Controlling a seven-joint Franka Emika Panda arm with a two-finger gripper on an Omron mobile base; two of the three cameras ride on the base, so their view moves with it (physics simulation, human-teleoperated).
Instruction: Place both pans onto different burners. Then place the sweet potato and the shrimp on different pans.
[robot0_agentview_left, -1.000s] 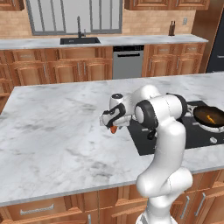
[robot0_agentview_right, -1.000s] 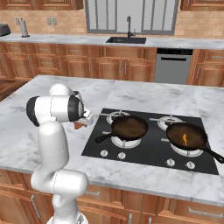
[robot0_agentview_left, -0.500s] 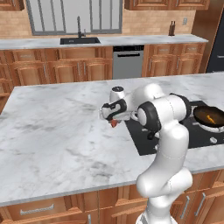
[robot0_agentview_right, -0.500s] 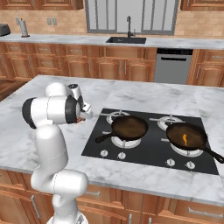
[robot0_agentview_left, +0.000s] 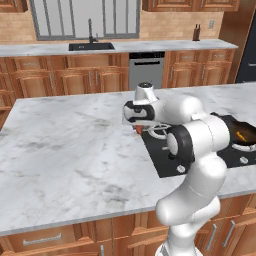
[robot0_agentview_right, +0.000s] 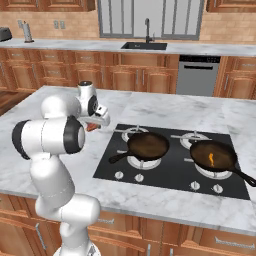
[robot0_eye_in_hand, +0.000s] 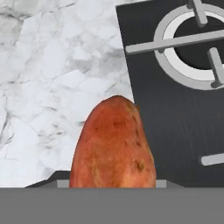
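While both frying pans sit on burners of the black glass cooktop, the gripper hangs over the marble island counter just beside the cooktop's left edge, closed on the sweet potato. In the hand view the reddish-orange tuber stands up between the fingers, with white marble under its left side and the dark cooktop edge under its right; an uncovered rear burner with its grey grate lies beyond it. In the right base view, the left pan rests on the front left burner with its black handle pointing toward the front left, and its dark brown inside holds nothing. The right pan sits on the front right burner and holds the small bright orange shrimp near its centre.
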